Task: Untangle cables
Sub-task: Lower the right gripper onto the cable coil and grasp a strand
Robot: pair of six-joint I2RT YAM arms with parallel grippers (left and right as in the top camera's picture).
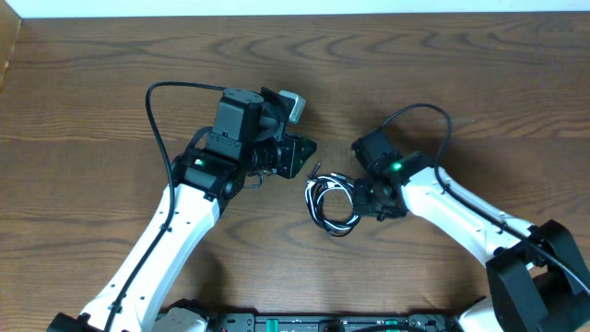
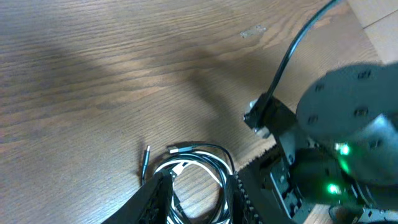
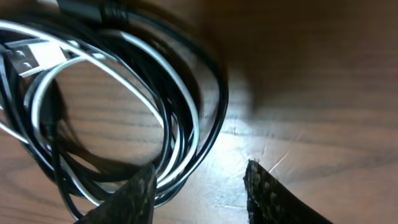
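Mid-table, between two white-and-black robot arms: a small loose coil of thin black and white cords (image 3: 196,118), flat on the brown wood-grain tabletop (image 1: 111,74). Left gripper (image 2: 198,202) spread partway, black fingers (image 2: 154,202) either side of the coil's near edge, strands showing in the gap; contact with them impossible to tell. Right gripper (image 3: 199,183) likewise parted, bare wood between the tips, the coil's outer rim just beside one finger, nothing pinched.

Judged light, limp and springy: apt to slide on the smooth wood and to lift as one bundle if taken by the middle. Better hold, on this reading: a free end, such as the slim metal-tipped plug (image 2: 145,163) poking out beside the loops or the white flat plug (image 3: 28,59) lying among them, or else a single outer strand, with the other gripper pinning the rest. Small plugs likely to snag when drawn through loops; worth pulling gently.

Nearby: thick black wires (image 1: 151,103) arching off the arms, apart from the coil. Chief obstacle, by the look of it: the grippers themselves, crowded close across the coil, the right arm's dark wrist housing with green lights (image 2: 336,149) looming just beside the left gripper's path.
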